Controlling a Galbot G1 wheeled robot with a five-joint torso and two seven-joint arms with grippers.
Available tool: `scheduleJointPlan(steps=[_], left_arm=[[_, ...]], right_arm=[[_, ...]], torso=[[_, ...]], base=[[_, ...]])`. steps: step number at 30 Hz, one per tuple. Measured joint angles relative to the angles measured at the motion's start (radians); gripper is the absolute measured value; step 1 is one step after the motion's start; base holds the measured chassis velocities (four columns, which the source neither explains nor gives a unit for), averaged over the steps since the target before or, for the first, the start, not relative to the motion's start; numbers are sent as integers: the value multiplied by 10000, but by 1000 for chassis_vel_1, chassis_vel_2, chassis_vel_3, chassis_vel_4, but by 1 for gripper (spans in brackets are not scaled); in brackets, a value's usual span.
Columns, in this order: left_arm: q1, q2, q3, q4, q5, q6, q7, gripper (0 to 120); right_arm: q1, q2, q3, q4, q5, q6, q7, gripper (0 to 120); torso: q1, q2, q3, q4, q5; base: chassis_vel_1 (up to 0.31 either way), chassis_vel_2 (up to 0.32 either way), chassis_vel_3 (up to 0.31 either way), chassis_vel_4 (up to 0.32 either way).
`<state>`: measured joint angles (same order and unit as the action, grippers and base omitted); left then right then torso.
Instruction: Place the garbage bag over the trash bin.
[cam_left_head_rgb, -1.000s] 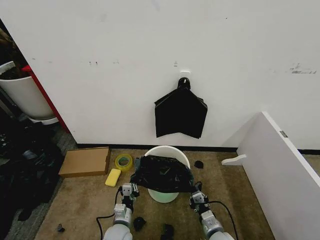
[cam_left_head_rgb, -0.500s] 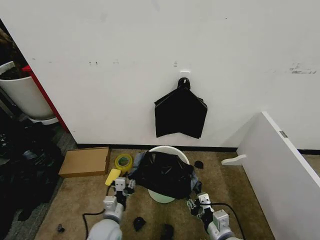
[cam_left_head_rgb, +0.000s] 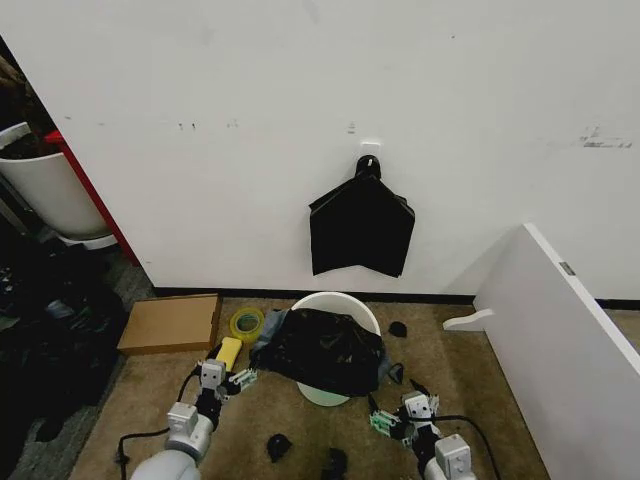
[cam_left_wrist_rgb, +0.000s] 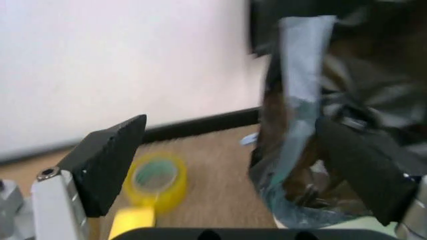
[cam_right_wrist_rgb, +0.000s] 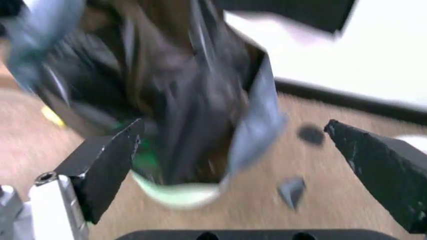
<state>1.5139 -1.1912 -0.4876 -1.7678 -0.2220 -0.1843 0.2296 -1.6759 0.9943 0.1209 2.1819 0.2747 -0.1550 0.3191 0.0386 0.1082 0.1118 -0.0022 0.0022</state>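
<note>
Nearest, the left gripper (cam_left_head_rgb: 228, 377) and right gripper (cam_left_head_rgb: 396, 412) hang low over the tan carpet, jaws spread wide and empty. Between and beyond them, the glossy crinkled black garbage bag (cam_left_head_rgb: 325, 350) drapes the round cream-white plastic trash bin (cam_left_head_rgb: 333, 304) by the white wall.

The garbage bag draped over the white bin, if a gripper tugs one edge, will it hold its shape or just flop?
Probably flop: the garbage bag lies crumpled and sagging over the trash bin, so it looks thin and limp. Its glossy surface suggests it could slip between fingers. It seems very light, so a tug would likely drag it off the rim.
</note>
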Motion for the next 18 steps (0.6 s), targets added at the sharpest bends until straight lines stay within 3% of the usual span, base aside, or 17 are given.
scheduleJointPlan(steps=[2,6,9,11,13,14,16,18], left_arm=[[-253,-32,-563,370,434,-497,1738,100],[-363,-30,-957,554,452,-831,2649,100],[-481,7,-1383,772,-156,-1528,3390,100],[-505,-3,-1543,803,-751,-1922,3412,100],[-465,-17,-1537,750,-798,-1991,3160,100],[-335,-49,-1440,624,-783,-2110,2521,100],[-111,-170,-1224,294,-698,-2260,1352,100],[-77,-188,-1192,220,-691,-2267,1134,100]], right_arm=[[501,109,143,-58,-252,770,-559,100],[1223,234,305,-406,-286,1404,-1241,100],[2501,312,226,-913,619,1327,-1577,100],[3877,353,-11,-1424,1830,656,-1536,100],[4414,359,-91,-1623,2273,223,-1489,100],[5373,358,-238,-2017,3045,-843,-1363,100],[6924,343,-467,-2757,4251,-3329,-1369,100],[7163,348,-493,-2869,4407,-3732,-1444,100]], torso=[[0,0,0,0,1],[0,-1,1,1,3],[0,0,0,1,4],[0,-1,1,1,6],[0,0,2,1,8],[1,-1,2,11,6],[1,-1,3,8,0],[1,-1,3,4,2]], base=[[0,0,0,0],[0,0,0,0],[0,0,0,0],[0,0,0,0],[0,0,0,0],[0,0,0,0],[0,0,0,0],[0,0,0,0]])
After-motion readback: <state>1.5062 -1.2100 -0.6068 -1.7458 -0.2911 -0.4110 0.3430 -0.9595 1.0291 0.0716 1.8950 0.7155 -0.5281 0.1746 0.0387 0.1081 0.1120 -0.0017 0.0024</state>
